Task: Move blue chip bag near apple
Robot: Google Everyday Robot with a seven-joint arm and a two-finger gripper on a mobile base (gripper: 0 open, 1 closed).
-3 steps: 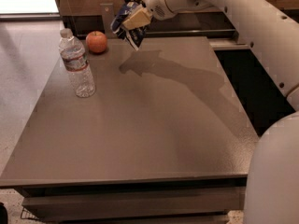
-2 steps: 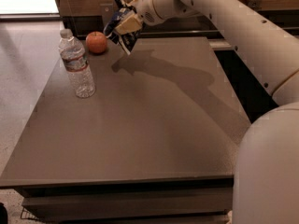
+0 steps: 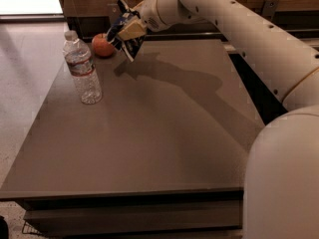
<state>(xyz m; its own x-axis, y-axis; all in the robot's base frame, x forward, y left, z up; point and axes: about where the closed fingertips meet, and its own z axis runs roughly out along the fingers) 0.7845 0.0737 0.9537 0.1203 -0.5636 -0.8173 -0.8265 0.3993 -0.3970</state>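
The blue chip bag [image 3: 124,36] is dark navy with white lettering and hangs above the table's far left part, held in my gripper [image 3: 128,30]. The gripper is opening on the bag, its tan fingers still across the bag's middle. The apple [image 3: 102,45] is red-orange and sits on the table near the far left corner, just left of the bag and slightly lower. The bag's lower edge hangs a little above the tabletop, close beside the apple.
A clear plastic water bottle [image 3: 82,69] stands upright at the table's left side, in front of the apple. The grey-brown table [image 3: 159,133] spreads toward me. My white arm [image 3: 239,29] reaches in from the right. A dark gap lies right of the table.
My gripper has carried the blue chip bag leftward, closer to the apple. The apple and the bottle have not moved.
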